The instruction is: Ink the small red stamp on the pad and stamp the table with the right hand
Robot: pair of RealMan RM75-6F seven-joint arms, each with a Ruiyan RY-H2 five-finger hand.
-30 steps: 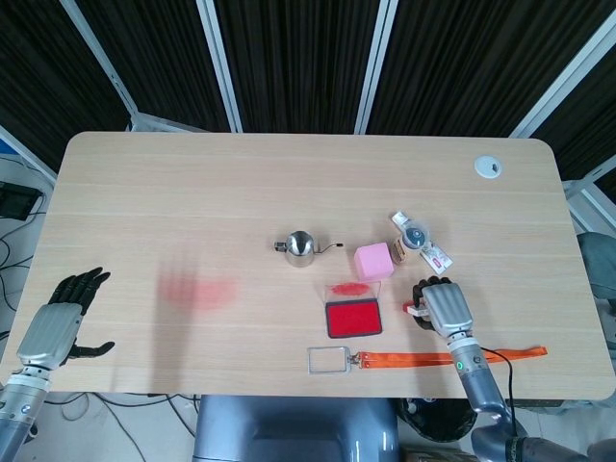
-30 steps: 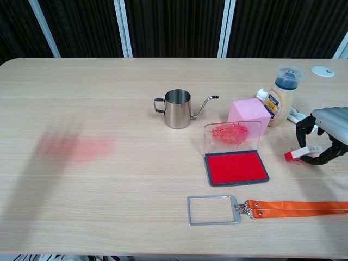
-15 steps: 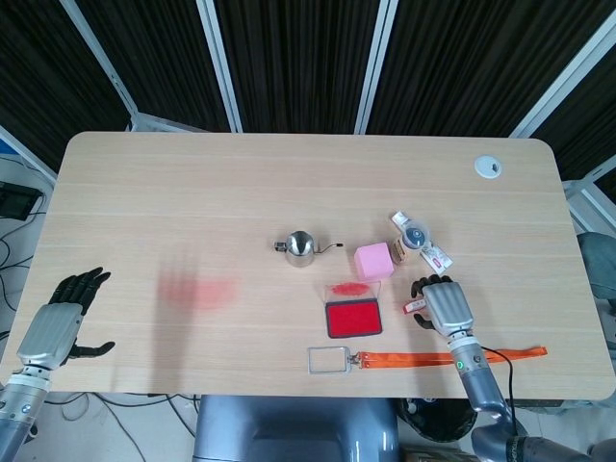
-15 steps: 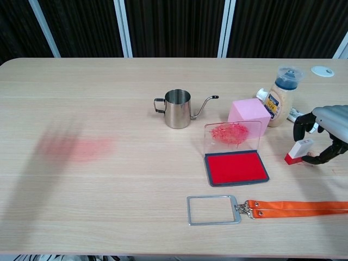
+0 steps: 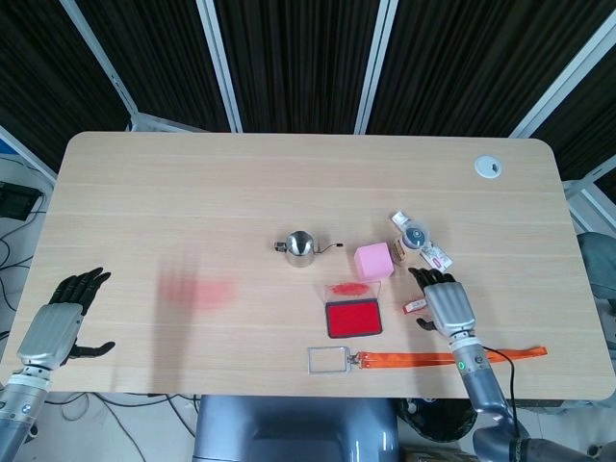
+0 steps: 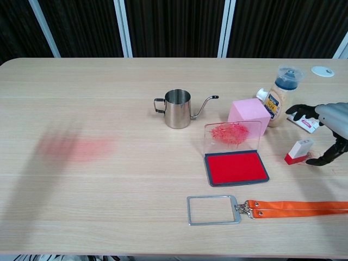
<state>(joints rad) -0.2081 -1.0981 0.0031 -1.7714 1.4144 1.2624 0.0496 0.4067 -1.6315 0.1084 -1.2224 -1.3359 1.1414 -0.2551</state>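
The small red stamp (image 5: 416,306) (image 6: 298,151), white on top with a red base, lies tilted on the table just right of the ink pad. The red ink pad (image 5: 352,318) (image 6: 236,167) sits open, its clear lid (image 6: 231,133) smeared with red. My right hand (image 5: 445,303) (image 6: 330,126) is beside the stamp on its right, fingers spread apart and holding nothing; the stamp sits in the gap between the thumb and the other fingers, untouched as far as I can see. My left hand (image 5: 60,327) hovers open at the table's near left edge, shown only in the head view.
A steel kettle (image 6: 178,109), a pink cube (image 6: 248,114) and a sauce bottle (image 6: 281,98) stand behind the pad. An orange lanyard (image 6: 296,206) with a clear card holder (image 6: 213,210) lies in front. A red smudge (image 6: 76,147) marks the table at left.
My right hand's fingers have spread open and released the stamp, which now lies on the table. The left hand has not moved.
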